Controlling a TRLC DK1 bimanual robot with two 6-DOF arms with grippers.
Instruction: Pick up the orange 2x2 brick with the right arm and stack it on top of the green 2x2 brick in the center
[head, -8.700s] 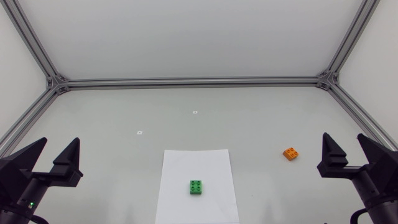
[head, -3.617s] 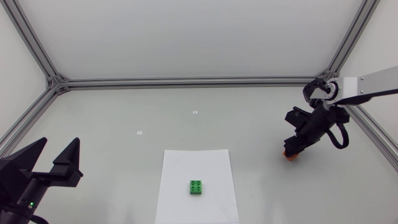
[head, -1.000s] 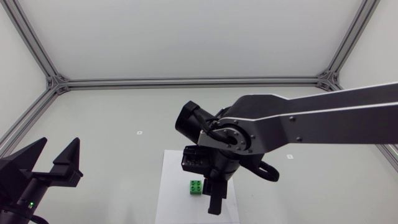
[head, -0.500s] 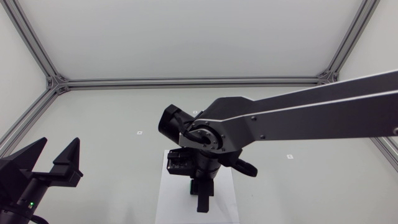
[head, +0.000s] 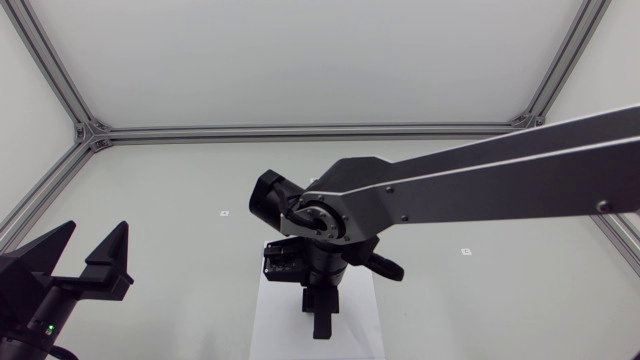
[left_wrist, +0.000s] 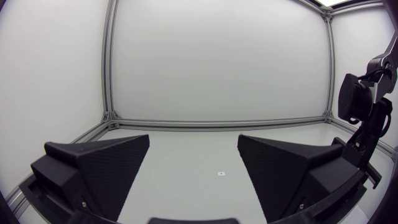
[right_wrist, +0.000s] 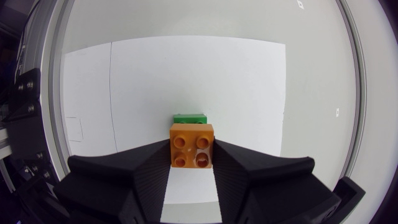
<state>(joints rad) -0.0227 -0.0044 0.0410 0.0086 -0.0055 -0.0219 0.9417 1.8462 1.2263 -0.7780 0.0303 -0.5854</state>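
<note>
Light: bright, even, diffuse.
Shadows: faint, soft-edged on the table (head: 180, 190).
Distortion: both wrist views bow the frame rails (left_wrist: 111, 62) toward the edges.

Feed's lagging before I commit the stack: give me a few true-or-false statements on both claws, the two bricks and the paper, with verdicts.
1. The right claw is shut on the orange brick. True.
2. The green brick sits on bare table, off the white sheet. False: it sits on the sheet.
3. The left claw holds a brick. False: it is open and empty.
4. The orange brick's four studs face the right wrist camera. True.
</note>
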